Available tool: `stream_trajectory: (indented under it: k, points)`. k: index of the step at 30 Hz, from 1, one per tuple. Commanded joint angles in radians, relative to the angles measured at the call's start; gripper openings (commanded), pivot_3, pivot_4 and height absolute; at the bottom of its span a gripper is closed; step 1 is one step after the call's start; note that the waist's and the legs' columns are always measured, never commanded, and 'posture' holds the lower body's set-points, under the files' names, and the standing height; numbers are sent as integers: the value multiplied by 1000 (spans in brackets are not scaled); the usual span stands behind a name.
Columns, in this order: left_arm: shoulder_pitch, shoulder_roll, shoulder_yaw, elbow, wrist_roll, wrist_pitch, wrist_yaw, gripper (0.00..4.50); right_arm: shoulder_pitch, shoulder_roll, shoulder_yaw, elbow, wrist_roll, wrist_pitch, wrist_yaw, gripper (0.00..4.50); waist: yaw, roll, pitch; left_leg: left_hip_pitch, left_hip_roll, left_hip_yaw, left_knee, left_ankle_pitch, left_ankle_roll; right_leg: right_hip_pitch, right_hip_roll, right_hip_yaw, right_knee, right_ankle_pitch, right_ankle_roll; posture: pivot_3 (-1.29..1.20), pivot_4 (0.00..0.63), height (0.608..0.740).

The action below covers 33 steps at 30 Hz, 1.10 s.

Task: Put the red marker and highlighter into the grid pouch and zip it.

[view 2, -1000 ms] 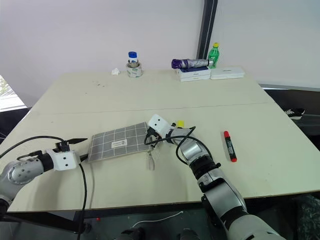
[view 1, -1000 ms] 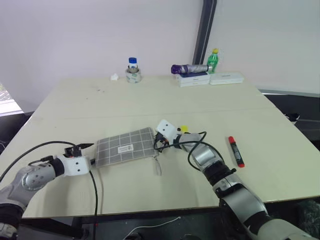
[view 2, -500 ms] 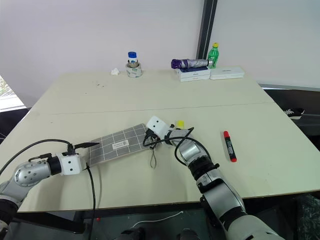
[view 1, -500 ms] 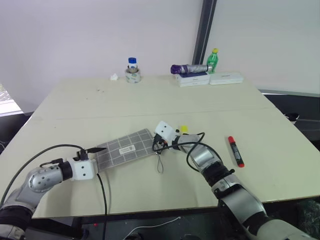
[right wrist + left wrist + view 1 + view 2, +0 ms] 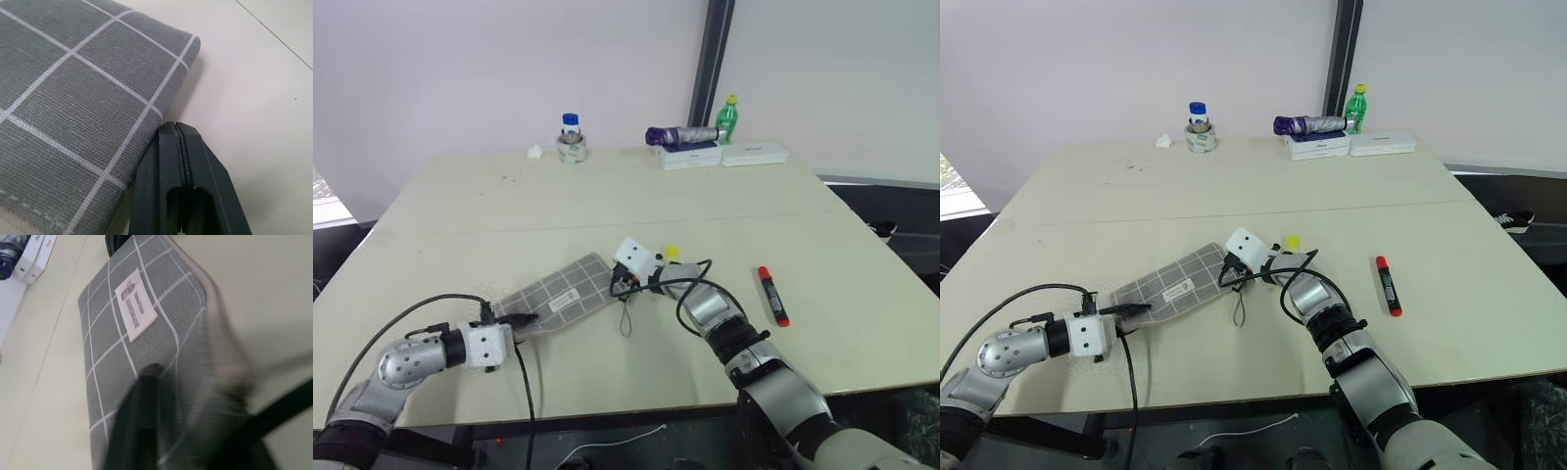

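The grey grid pouch [image 5: 560,293] lies slanted on the table, white label up. My left gripper [image 5: 527,319] is shut on its near left end; in the left wrist view one dark finger [image 5: 142,421] lies on the fabric. At the pouch's right end my right gripper [image 5: 623,284] is shut, its tips [image 5: 178,132] pressed together beside the pouch's corner [image 5: 188,46], with nothing visible between them. The cord pull loop [image 5: 625,321] trails from that end. The yellow highlighter [image 5: 672,253] peeks out behind my right wrist. The red marker [image 5: 773,296] lies alone on the table to the right.
At the far edge stand a blue-capped jar on a tape roll [image 5: 571,139], a crumpled tissue [image 5: 536,151], a purple folded umbrella on white boxes [image 5: 683,137], a green bottle [image 5: 730,117] and a flat white box [image 5: 756,153]. The table's front edge [image 5: 636,397] is close below my arms.
My left gripper moved right onto the pouch's near end and shut on it. The pouch's left end swung toward the front edge. The right arm kept still.
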Motion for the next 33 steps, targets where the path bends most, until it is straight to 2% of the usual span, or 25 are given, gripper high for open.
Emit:
stream_trajectory:
  k: [1,3,10,14,17,21,26,33]
  points:
    - [15,-6,12,-50,-30,23,-4,135,-11,6,1,14,-7,0,-6,0,0,0,0,0,0,0,0,0,0,0,0,0,0,0,0,0,150,737]
    - [24,-19,26,-85,-55,63,5,135,-15,1,-11,9,-5,-4,-19,0,0,0,0,1,0,0,0,0,0,1,0,0,0,0,0,0,150,737]
    - [27,-98,140,-345,-288,527,88,135,-65,-101,-129,-129,39,-38,-69,0,2,0,0,-1,0,-1,0,0,0,0,-1,0,0,0,0,0,150,737]
    - [22,-168,173,-492,-371,729,174,135,-36,-182,-186,-308,110,40,17,0,2,0,0,-1,0,-1,0,0,1,0,-1,0,-1,0,0,0,150,737]
    - [27,-220,162,-563,-374,807,223,0,18,-227,-223,-466,203,166,106,817,0,0,0,-1,0,0,-1,0,1,0,-1,0,-2,0,0,0,150,737]
    - [29,-287,134,-626,-358,863,266,0,86,-250,-254,-596,281,298,136,2661,3,0,0,-2,0,-1,-1,0,1,1,0,0,-3,0,0,0,150,737]
    - [33,-338,105,-668,-341,898,279,0,126,-254,-245,-624,292,325,122,2661,3,0,0,-1,0,0,0,0,1,1,-1,0,-3,0,0,0,150,737]
    - [41,-350,89,-675,-322,891,260,0,104,-230,-256,-594,328,342,98,2661,4,0,0,-2,0,0,0,0,1,1,-1,0,-4,0,0,0,150,737]
